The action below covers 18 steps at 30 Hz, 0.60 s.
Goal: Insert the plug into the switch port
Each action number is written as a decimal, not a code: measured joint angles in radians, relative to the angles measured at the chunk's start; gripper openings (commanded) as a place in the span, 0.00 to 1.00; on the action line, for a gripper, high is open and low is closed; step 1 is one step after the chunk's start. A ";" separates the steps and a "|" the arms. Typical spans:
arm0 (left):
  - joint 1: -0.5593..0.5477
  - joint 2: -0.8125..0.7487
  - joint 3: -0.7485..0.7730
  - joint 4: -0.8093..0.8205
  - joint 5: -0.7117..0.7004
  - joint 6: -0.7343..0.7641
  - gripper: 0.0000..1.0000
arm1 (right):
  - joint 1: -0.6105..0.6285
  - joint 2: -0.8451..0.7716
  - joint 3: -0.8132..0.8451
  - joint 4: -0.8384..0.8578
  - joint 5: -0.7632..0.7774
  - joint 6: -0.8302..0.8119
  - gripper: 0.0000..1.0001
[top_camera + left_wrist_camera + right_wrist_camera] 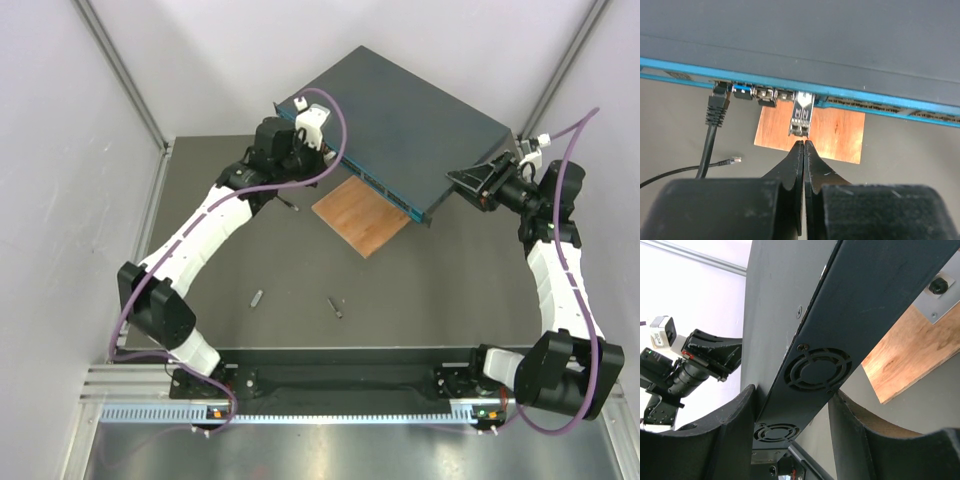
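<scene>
The left pincer (803, 146) is shut tight with nothing in it. Its tips are right by the outer end of the silver plug (801, 114). The plug sits in a socket on the blue-green front of the switch (840, 40) and sticks out a bit. A black cable (715, 107) is in another socket nearby. The right pincer (793, 390) holds the switch by its side, one finger on each face. A wooden board (835, 135) lies under the switch's front, on the dark worktop (250, 250).

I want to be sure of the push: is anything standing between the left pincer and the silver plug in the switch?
Nothing visible. The shut left pincer points straight at the silver plug, partly in the switch; the black cable sits aside, leftwards.
</scene>
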 measured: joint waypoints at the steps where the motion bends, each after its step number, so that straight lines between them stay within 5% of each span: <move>1: 0.000 0.005 0.005 0.002 0.000 0.000 0.00 | 0.000 0.000 0.000 0.000 0.000 0.000 0.00; 18: -0.016 0.079 0.086 0.021 -0.001 0.004 0.00 | 0.000 0.003 0.000 0.000 -0.003 0.000 0.00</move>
